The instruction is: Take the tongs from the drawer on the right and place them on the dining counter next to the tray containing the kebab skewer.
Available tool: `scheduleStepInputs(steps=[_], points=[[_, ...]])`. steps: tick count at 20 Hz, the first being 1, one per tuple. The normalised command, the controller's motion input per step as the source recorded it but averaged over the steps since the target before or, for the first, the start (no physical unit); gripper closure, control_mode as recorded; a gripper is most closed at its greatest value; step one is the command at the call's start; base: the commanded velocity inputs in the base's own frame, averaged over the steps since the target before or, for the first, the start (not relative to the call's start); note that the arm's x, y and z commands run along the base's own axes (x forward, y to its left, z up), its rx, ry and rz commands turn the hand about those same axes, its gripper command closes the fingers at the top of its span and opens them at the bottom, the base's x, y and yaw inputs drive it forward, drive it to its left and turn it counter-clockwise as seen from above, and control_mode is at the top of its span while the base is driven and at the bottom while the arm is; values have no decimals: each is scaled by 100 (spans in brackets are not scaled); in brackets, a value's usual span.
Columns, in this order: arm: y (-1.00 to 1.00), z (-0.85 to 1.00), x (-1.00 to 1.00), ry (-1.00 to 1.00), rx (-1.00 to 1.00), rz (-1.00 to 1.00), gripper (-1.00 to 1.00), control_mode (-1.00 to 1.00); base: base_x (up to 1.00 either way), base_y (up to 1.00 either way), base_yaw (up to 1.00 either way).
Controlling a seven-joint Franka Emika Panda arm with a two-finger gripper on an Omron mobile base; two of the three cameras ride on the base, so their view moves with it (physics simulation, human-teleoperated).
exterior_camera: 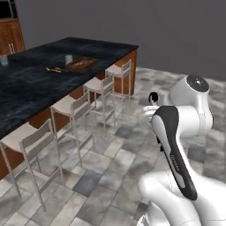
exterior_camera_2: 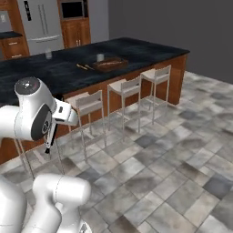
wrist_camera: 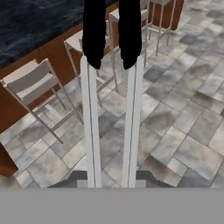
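The tool (wrist_camera: pixel 111 181) was open and empty. In the hand view, its 2 pale fingers ran parallel and apart, away from the camera, and each ended in a black tip. The tool was in the air above the grey and beige stone-tile floor (wrist_camera: pixel 175 109). Its black tips pointed toward the front edge of the desk and the stools beneath it.

The long black stone dining desk with faint pale veining and a brown wooden base (exterior_camera: pixel 26 84) (exterior_camera_2: pixel 59 75) stood well apart from the tool, across a stretch of floor. The rectangular dark brown wooden tray with low walls (exterior_camera: pixel 82 64) (exterior_camera_2: pixel 109 63) lay on the desk top near its far end. The contents of the tray were too small to make out. 2 small thin utensils (exterior_camera: pixel 55 69) (exterior_camera_2: pixel 83 67), pale orange-brown, lay on the desk just beside the tray on its nearer side. A small grey cup (exterior_camera: pixel 69 58) (exterior_camera_2: pixel 100 57) stood just behind the tray.

A row of 4 white stools with thin metal legs (exterior_camera: pixel 70 106) was lined up along the desk front in the left base view.

In the right base view, a silver refrigerator (exterior_camera_2: pixel 43 20) and reddish-brown wooden cabinets (exterior_camera_2: pixel 75 32) stood against the wall beyond the desk.
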Motion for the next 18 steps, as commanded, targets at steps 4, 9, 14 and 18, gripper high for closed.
scheduleStepInputs(steps=[4,9,14,18], points=[[0,0,0,0,0,0,100,100,100,-100,23],[0,0,0,0,0,0,100,100,99,-100,28],[0,0,0,0,0,0,100,100,87,-100,40],[0,0,0,0,0,0,100,100,78,-100,46]])
